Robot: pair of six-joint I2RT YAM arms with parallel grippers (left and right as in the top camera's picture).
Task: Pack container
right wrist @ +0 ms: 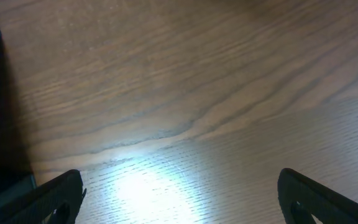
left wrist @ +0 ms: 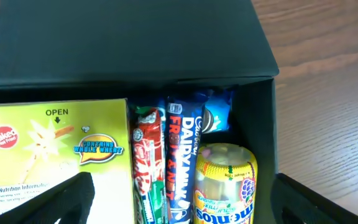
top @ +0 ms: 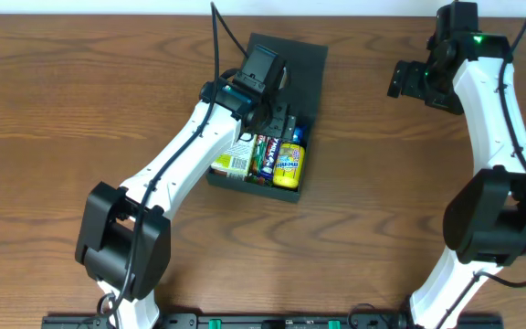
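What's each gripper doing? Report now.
Left gripper: open, empty, over the container.
Right gripper: open, empty, over the table.

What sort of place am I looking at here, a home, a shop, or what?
Likely a robot lab bench: a white left arm and right arm at a wooden table, with a dark container of snack packets.

On the yellow-green box [left wrist: 55,155], toward one side of the left gripper [left wrist: 185,208]: "OPEN", "Baked", "CONTAINS WHOLE WHEAT", "Nutrition Information". On the blue bar [left wrist: 182,155], midway between the jaws: "DAIRY MILK", "FRUIT & NUT" (lettering running lengthwise). On the yellow tub [left wrist: 225,186] next along: "mentos", right way up.
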